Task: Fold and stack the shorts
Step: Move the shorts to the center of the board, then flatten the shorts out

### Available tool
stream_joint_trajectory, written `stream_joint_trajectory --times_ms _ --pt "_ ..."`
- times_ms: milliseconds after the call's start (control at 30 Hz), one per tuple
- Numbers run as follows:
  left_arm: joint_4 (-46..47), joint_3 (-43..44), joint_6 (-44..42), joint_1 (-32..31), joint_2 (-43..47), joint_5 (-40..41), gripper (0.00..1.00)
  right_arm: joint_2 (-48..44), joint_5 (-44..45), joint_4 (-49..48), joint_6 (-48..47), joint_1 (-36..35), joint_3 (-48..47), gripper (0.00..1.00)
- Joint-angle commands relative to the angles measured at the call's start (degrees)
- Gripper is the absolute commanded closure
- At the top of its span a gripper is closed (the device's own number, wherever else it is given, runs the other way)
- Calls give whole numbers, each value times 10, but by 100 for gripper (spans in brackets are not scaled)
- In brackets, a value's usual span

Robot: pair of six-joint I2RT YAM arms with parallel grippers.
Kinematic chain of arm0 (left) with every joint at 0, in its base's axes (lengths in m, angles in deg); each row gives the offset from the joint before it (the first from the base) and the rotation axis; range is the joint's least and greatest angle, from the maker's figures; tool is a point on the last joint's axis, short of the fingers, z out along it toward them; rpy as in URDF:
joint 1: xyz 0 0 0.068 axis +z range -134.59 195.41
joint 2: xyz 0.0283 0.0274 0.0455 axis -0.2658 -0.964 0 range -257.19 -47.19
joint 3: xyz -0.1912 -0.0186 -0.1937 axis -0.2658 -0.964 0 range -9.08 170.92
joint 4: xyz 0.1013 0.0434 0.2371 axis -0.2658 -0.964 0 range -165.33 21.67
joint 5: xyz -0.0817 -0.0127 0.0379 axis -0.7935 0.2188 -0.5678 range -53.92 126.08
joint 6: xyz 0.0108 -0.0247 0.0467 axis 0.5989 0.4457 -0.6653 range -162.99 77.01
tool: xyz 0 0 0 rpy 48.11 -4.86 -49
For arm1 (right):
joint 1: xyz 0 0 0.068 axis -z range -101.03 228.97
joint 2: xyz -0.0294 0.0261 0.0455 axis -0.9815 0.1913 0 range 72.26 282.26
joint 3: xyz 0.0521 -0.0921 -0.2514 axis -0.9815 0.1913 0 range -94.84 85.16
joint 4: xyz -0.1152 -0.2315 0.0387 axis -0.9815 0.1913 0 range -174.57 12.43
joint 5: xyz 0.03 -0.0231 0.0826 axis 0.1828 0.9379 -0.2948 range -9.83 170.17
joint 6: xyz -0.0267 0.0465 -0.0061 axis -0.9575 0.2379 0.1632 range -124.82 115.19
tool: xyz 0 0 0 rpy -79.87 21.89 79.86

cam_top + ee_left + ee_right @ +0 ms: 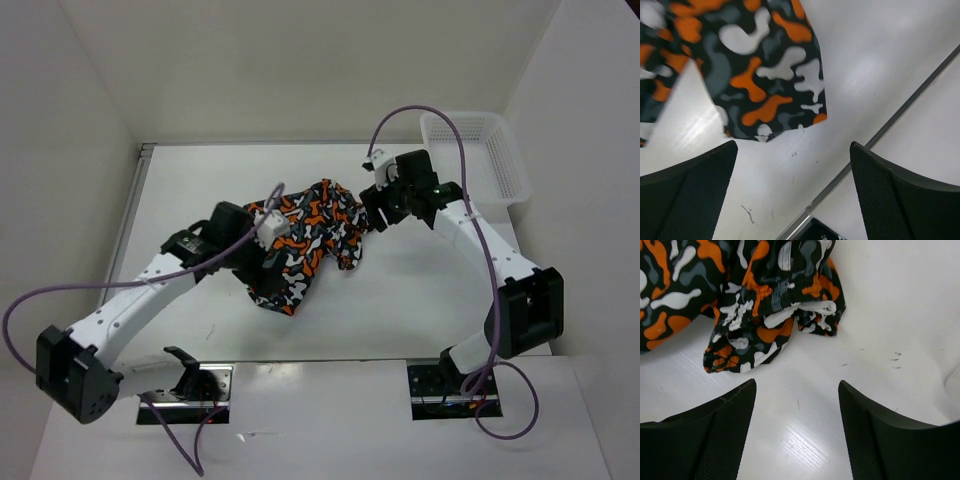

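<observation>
Shorts [305, 240] lie rumpled and unfolded mid surface [420, 300] between the arms; left fingers [690, 200] and right fingers [705, 440] spread open, empty, so folding and stacking are not yet done.

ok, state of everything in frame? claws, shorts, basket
shorts: bunched and unfolded, lying on the table, not held.
left claw: open, empty, above the shorts' near left part.
right claw: open, empty, just short of the shorts' other side.
basket: upright at the far right corner, no shorts in it.
</observation>
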Motion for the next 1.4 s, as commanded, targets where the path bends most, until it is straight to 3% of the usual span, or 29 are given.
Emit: stream_joint_trajectory --times_ms 0,167,333,567,667,700,733,800,833,867,900,967,1067,1367 --pt "11 -44 -1 -48 -40 37 0 16 -36 -6 2 3 6 27" --pt "113 -56 -1 -65 -113 69 0 80 -80 -12 23 -19 -10 26" --pt "178 -74 -1 -65 -147 75 0 125 -26 -32 -11 -117 -10 24" --pt "246 -120 -1 -65 -184 59 0 197 45 -77 28 -131 -9 18" --pt "270 -126 -1 -65 -195 59 21 208 64 -95 33 -131 -9 18" --pt "278 -126 -1 -65 -210 59 27 208 70 -95 41 -131 -9 22" --pt "278 -126 -1 -65 -216 52 43 221 70 -100 41 -131 -9 25" --pt "294 -133 -1 -65 -228 43 65 230 59 -101 47 -131 -9 40" --pt "300 -133 -1 -65 -228 43 75 237 58 -101 47 -131 -9 49" --pt "308 -133 -1 -65 -228 37 92 237 58 -101 47 -131 -9 58" --pt "308 -133 -1 -65 -228 37 100 237 58 -101 47 -131 -14 79" --pt "302 -127 -1 -65 -228 63 100 229 65 -101 39 -131 -29 100" --pt "284 -109 -1 -59 -203 116 100 196 38 -50 -7 -131 -58 100" --pt "254 -24 -1 221 -178 136 100 107 -258 195 -81 -53 -170 100"
